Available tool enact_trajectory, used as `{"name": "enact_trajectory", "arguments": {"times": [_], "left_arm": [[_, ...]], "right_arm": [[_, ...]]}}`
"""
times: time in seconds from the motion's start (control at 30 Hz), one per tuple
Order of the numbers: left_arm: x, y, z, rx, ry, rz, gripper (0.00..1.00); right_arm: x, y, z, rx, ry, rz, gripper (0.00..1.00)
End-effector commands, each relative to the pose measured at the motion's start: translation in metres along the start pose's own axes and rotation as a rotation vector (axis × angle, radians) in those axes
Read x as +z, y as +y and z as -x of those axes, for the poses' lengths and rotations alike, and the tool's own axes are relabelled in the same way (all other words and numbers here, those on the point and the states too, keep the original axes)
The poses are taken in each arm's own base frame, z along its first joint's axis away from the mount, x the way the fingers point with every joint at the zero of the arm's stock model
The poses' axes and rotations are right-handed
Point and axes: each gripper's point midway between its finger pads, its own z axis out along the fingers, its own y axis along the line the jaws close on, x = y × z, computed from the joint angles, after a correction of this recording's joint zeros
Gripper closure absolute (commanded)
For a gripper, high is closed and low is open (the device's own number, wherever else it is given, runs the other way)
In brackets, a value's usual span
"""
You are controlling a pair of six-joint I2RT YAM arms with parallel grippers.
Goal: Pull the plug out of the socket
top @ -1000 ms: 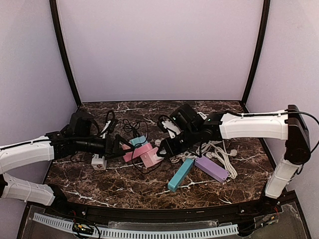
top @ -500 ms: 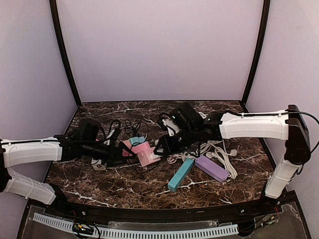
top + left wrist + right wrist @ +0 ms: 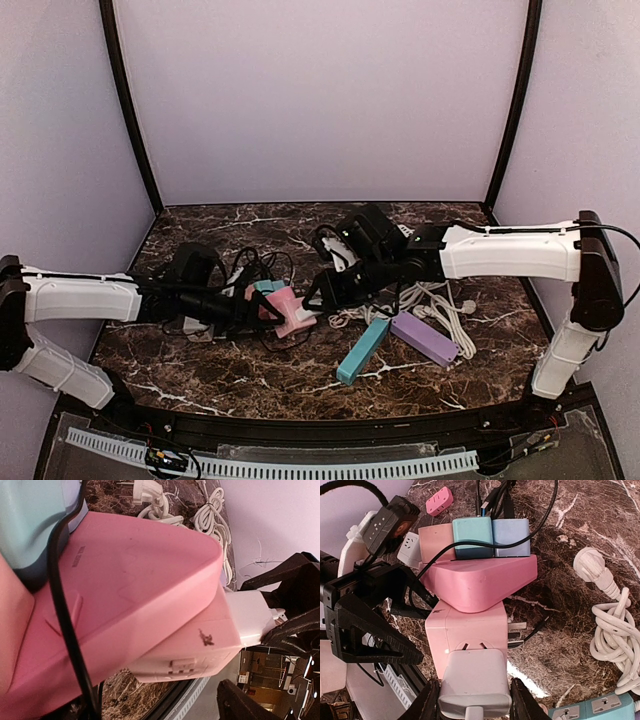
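From above, the table point(image 3: 250, 370) is dark marble with white veins, closed in by pale lilac walls point(image 3: 320, 100) and two black poles point(image 3: 130, 110). A teal power strip point(image 3: 362, 350), a purple power strip point(image 3: 425, 338) and a coiled white cable point(image 3: 445, 310) lie on the right half. Left of centre, the pale pink socket cube point(image 3: 293, 312) sits between the left gripper point(image 3: 250, 305), reaching in from the left, and the right gripper point(image 3: 318, 292), reaching in from the right. The white plug is just visible between the cube and the right gripper's fingers.

The left wrist camera is pressed up close. A pink wedge adapter point(image 3: 135, 590) fills most of the view, with a black cable point(image 3: 62, 605) draped across it and a teal block point(image 3: 30, 525) behind. The socket cube is stacked against the wedge, and the white plug point(image 3: 247, 617) sits flush on the cube's far face, with the right gripper's black fingers point(image 3: 295, 627) closed around it.

The right wrist camera shows the white plug pinched between its own fingers point(image 3: 432, 702), one on each side, and butted against the cube, still seated. Opposite, the left gripper's fingers point(image 3: 375, 635) are spread wide, their tips at the cube's left side. I cannot tell whether they touch it.
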Motion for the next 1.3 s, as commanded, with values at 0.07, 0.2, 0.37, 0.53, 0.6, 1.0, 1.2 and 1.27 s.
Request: {"name": "enact_trajectory", "arguments": {"times": [0.07,0.2,0.37,0.53,0.6,1.0,1.2,1.27], "left_arm": [[0.003,-0.023,0.022,0.009,-0.078,-0.062,0.16],[0.008,-0.025,0.025,-0.005,-0.098,-0.071,0.13],[0.014,-0.019,0.027,-0.028,-0.113,-0.038,0.12],[0.017,-0.017,0.028,-0.036,-0.126,-0.019,0.13],[0.018,-0.018,0.028,-0.037,-0.129,-0.020,0.15],[0.017,-0.010,0.030,-0.042,-0.148,0.031,0.40],[0.017,-0.003,0.027,-0.039,-0.142,0.059,0.52],[0.017,0.000,0.026,-0.033,-0.143,0.073,0.57]], "right_arm": [[-0.011,0.045,0.025,-0.039,-0.085,0.141,1.00],[-0.009,0.048,0.023,-0.041,-0.081,0.148,1.00],[-0.010,0.052,0.022,-0.053,-0.082,0.153,1.00],[-0.009,0.054,0.019,-0.057,-0.072,0.161,1.00],[-0.008,0.055,0.018,-0.059,-0.069,0.165,1.00],[-0.003,0.055,0.006,-0.060,-0.031,0.177,1.00],[0.003,0.055,-0.004,-0.074,0.012,0.193,1.00],[0.005,0.052,-0.008,-0.080,0.026,0.183,0.86]]}}
